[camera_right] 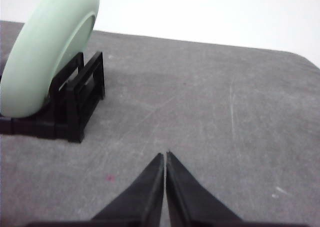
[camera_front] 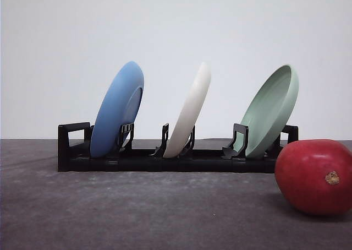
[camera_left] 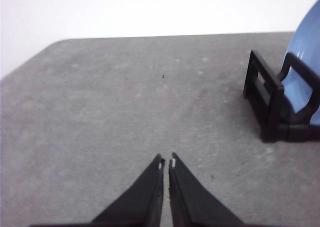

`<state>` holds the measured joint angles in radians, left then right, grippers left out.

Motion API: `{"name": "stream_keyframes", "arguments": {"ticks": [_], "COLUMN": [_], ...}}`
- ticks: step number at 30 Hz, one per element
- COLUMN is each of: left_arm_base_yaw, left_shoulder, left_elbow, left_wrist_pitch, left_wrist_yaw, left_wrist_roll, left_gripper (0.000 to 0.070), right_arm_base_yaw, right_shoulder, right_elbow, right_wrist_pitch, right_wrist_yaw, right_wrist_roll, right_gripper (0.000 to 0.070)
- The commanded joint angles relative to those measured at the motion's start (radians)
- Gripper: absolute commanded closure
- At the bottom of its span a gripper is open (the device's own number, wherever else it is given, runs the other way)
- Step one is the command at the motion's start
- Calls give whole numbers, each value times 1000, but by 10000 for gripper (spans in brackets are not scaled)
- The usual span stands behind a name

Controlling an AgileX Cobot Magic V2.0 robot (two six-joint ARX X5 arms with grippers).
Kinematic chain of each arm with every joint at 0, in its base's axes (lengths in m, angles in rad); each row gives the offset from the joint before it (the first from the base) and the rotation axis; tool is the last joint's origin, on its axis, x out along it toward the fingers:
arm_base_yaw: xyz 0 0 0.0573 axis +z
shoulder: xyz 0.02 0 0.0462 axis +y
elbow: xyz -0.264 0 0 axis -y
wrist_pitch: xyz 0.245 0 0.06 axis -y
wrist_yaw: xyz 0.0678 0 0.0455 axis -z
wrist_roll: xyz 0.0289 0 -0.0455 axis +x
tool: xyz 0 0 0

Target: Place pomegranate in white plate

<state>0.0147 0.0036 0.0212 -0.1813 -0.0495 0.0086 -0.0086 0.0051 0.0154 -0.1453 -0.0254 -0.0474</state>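
With your left gripper (camera_left: 166, 163) and right gripper (camera_right: 165, 156) both pinched closed and empty, find the pomegranate (camera_front: 314, 176) near at four o'clock, likely heavy, slick and roll-prone, so grip its widest middle; the white plate (camera_front: 188, 111) stands racked beyond at twelve.

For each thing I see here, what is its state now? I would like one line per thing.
pomegranate: whole, lying on the table near the rack's right end, not held.
white plate: standing on edge, tilted, in the rack's middle slot.
blue plate: standing tilted in the left slot.
green plate: standing tilted in the right slot.
black rack: on the table, holding three plates.
left gripper: shut, holding nothing.
right gripper: shut, holding nothing.
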Motion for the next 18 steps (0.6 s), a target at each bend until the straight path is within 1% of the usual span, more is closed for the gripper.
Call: {"name": "stream_keyframes", "arguments": {"ticks": [1, 3, 4, 5, 7, 9, 10, 12, 13, 15, 18], "left_arm_base_yaw": [-1, -1, -2, -3, -4, -4, -4, -4, -4, -4, -4], "left_shoulder": [-2, -1, -1, 2, 12, 30, 42, 76, 93, 140, 226], "left_elbow": [-9, -5, 3, 16, 47, 90, 114, 173, 203, 278, 398], "left_wrist_pitch": [19, 40, 41, 40, 38, 29, 19, -4, -17, -51, -99], "left_wrist_yaw": [11, 44, 59, 71, 82, 106, 116, 151, 172, 217, 295], "left_wrist_roll": [-108, -135, -135, -141, -188, -235, -250, -266, -266, -268, -268], "left_gripper": [700, 700, 700, 700, 699, 698, 698, 698, 698, 698, 698], "right_arm_base_yaw": [-2, -2, -1, -1, -1, -1, -1, 0, 0, 0, 0], "right_shoulder": [-2, -2, -2, -2, -2, -2, -1, 2, 9, 31, 102], "right_elbow": [-5, -4, -1, 1, 7, 24, 38, 87, 113, 182, 319], "right_wrist_pitch": [25, 49, 49, 50, 57, 67, 71, 62, 55, 23, -33], "right_wrist_yaw": [0, -5, -15, -38, -80, -136, -164, -213, -219, -218, -213], "right_wrist_roll": [46, 118, 141, 170, 223, 314, 336, 387, 410, 437, 437], "right_gripper": [700, 700, 700, 700, 700, 700, 700, 700, 700, 700, 700]}}
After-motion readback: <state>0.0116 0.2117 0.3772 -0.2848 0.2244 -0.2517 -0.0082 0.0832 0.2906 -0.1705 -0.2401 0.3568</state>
